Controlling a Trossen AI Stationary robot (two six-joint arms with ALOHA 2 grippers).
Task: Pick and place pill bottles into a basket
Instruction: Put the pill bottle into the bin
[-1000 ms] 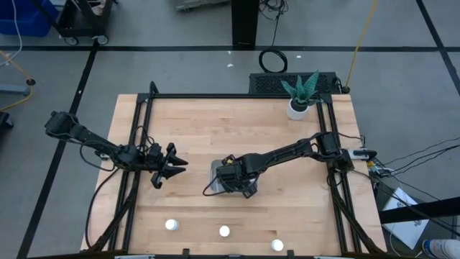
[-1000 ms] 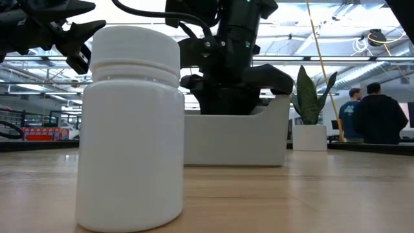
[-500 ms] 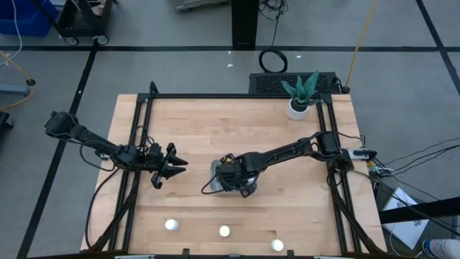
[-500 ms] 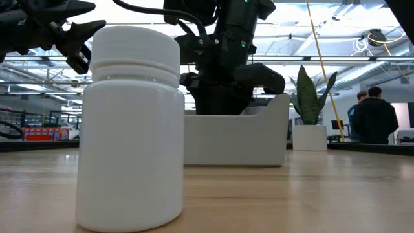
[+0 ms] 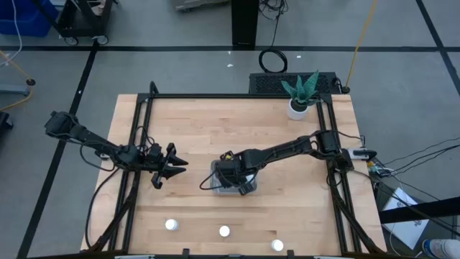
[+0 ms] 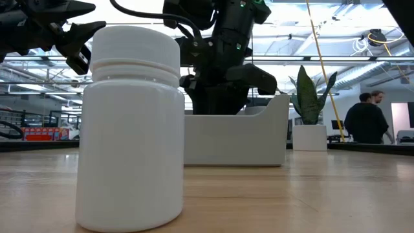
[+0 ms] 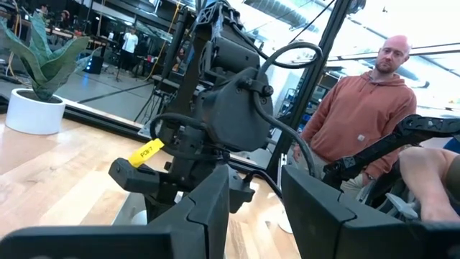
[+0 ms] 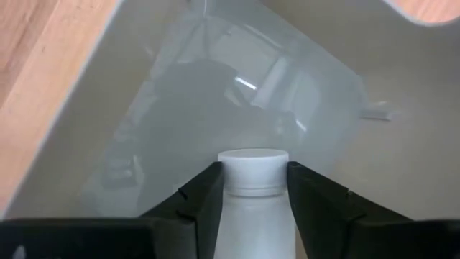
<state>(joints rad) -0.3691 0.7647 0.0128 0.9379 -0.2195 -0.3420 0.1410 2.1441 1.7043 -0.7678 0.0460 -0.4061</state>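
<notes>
My right gripper [image 5: 231,176] is over the pale grey-blue basket [image 5: 215,173] and shut on a small white pill bottle [image 8: 251,216]. The basket's low wall shows in the low view [image 6: 239,139], with the gripper [image 6: 223,77] above it. Three more white bottles stand near the table's near edge: one on the left [image 5: 171,224], one in the middle [image 5: 224,231] and one on the right [image 5: 277,244]. One of them fills the foreground of the low view [image 6: 132,129]. My left gripper [image 5: 176,167] is open and empty, left of the basket. My right gripper pinches the bottle's cap end between its two fingers [image 8: 205,198], one on each side. The white cap [image 8: 253,167] is about level with the fingertips. Whether the bottle touches the basket's floor cannot be told.
A white pot with a green plant [image 5: 297,108] stands at the far right corner. Black frame rails [image 5: 136,180] run along the table's left and right sides. A person in an orange hoodie [image 7: 359,122] stands beyond the table, and other people [image 6: 365,120] are in the room behind.
My right gripper has moved a little toward the table's left and far edges over the basket, still shut on the bottle. My left gripper has kept still.
</notes>
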